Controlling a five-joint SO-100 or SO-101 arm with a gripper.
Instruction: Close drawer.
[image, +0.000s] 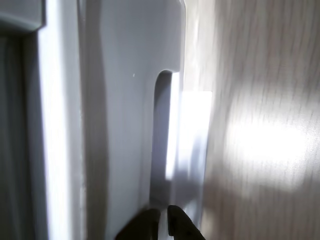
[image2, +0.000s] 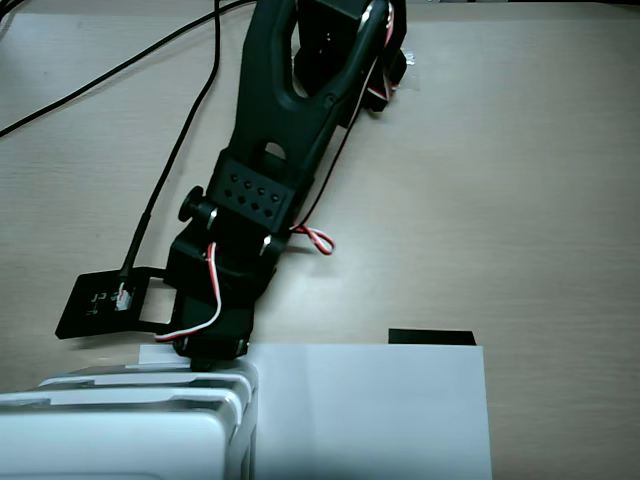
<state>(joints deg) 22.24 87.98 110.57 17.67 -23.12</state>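
Cabinet (image2: 110, 435): white plastic, filling the bottom left corner of the fixed view; its ridged top edge faces the camera; in the wrist view a dark strip of it shows at the far left.
Drawer (image: 120, 125): pale grey plastic front, seen close up and turned on its side in the wrist view; it fills the left and middle of that picture; a bright band of glare runs down its left part; its rounded corner shows at the top; how far it stands out of the cabinet cannot be told from either view.
Handle slot (image: 162, 130): a narrow recess with a rounded top, cut into the drawer's right edge; dark inside, lit white along its right side.
Gripper (image: 164, 222): two dark fingertips rise from the bottom edge of the wrist view, just below the slot; they stand close together with only a thin gap between them, clenched on nothing visible; in the fixed view the gripper's tip is hidden behind the cabinet's top edge.
Arm (image2: 270, 170): black, with red and white wires; it reaches from the top centre of the fixed view down to the cabinet.
Paper sheet (image2: 380, 410): flat and white, lying right of the cabinet on the table.
Black rectangle (image2: 431, 338): small, touching the sheet's upper edge near its right end.
Table (image2: 520, 180): light wood grain; bright glare on it at the right of the wrist view.
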